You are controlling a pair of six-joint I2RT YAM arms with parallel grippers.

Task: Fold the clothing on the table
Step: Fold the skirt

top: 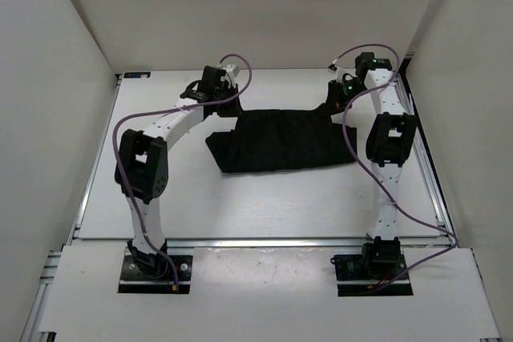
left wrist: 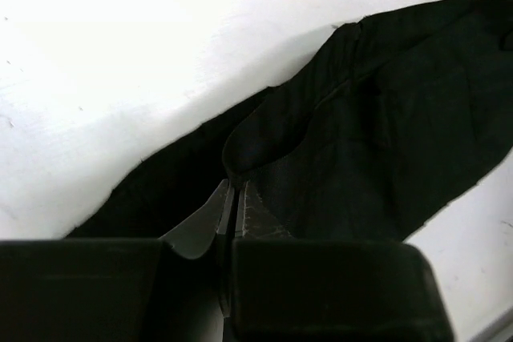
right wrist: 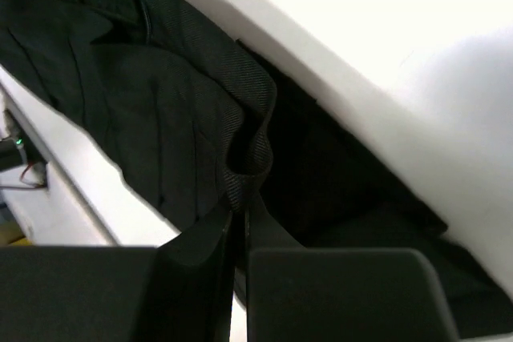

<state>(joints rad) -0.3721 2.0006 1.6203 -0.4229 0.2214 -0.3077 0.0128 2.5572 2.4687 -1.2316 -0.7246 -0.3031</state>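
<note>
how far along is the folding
Early. Done: the grasp, with the left gripper and the right gripper each shut on a pinch of the clothing at its far edge. In hand: that edge, bunched between the jaws. Left: the fold itself; the clothing's far edge is lifted off the table.

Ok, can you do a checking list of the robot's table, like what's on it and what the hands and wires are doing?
Surface: white table, flat.
Job's things: black clothing lies rumpled toward the far side.
Clutter: nothing seen.
Grippers: left gripper and right gripper are each shut on a far edge of the clothing.
Cables: purple cables loop along both arms.
Surroundings: white walls on three sides; aluminium rail along the near edge.
</note>
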